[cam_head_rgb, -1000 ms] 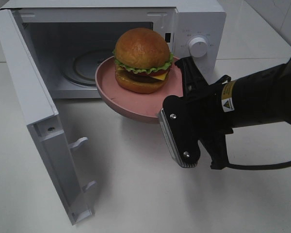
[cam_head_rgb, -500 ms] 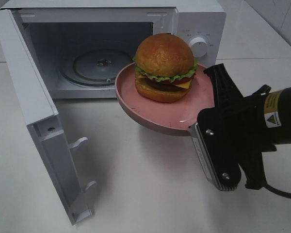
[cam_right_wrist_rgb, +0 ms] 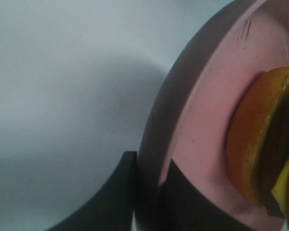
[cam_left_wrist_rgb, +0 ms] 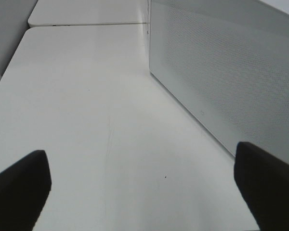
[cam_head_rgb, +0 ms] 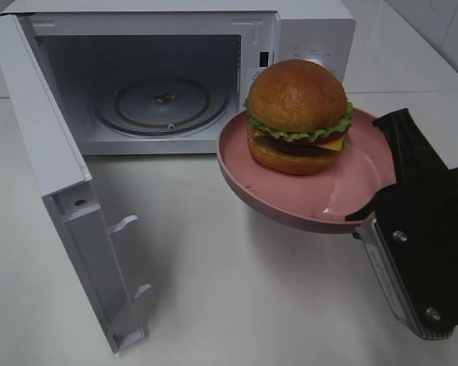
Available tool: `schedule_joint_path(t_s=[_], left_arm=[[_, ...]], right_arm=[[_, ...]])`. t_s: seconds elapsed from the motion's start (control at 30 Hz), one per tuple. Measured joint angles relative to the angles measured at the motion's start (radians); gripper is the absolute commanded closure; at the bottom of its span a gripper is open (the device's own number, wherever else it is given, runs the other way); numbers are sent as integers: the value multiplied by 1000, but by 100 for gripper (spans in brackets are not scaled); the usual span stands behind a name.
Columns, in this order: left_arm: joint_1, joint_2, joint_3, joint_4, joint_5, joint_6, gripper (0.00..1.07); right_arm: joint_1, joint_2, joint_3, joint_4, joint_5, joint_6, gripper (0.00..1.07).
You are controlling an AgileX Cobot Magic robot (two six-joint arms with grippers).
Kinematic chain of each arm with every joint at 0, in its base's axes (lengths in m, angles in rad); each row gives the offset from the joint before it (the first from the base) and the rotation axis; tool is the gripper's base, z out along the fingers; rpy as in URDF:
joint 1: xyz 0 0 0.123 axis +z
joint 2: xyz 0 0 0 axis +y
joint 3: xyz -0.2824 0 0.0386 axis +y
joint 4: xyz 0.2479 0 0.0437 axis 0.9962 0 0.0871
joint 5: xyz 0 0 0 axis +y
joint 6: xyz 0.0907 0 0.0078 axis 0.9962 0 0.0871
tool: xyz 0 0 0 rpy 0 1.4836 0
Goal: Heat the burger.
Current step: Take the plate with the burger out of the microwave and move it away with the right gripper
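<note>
- The burger sat upright on the pink plate, toward the plate's far half; its domed bun, green lettuce, yellow cheese and dark patty were all visible in the exterior high view.
- The pink plate was held clear of the desk, tilted slightly, in front of the microwave and to the right of its open cavity.
- The right tool was pinched onto the near right rim of the pink plate; in the right wrist view its two dark fingers stood on either side of the rim, one against the underside and one on the upper face.
- In the right wrist view the burger appeared just beyond the gripped rim, not touching the fingers.
- The microwave door stood fully open to the left; the glass turntable lay bare inside the cavity.
- The control knob was partly hidden behind the bun.
- The left tool was spread wide, holding nothing, with only its two dark fingertips visible above the desk.
- The left tool was positioned beside a perforated white panel; contact with it was not seen.
</note>
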State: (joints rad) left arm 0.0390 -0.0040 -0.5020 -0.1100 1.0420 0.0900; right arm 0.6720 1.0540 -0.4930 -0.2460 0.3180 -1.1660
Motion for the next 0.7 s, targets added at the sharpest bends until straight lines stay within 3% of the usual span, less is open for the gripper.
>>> schedule_joint_path(t_s=[0.4, 0.7], left_arm=[[0, 0, 0, 0, 0, 0, 9], [0, 0, 0, 0, 0, 0, 9]], right_arm=[[0, -120, 0, -127, 178, 208, 107], [0, -130, 0, -306, 308, 548, 107]])
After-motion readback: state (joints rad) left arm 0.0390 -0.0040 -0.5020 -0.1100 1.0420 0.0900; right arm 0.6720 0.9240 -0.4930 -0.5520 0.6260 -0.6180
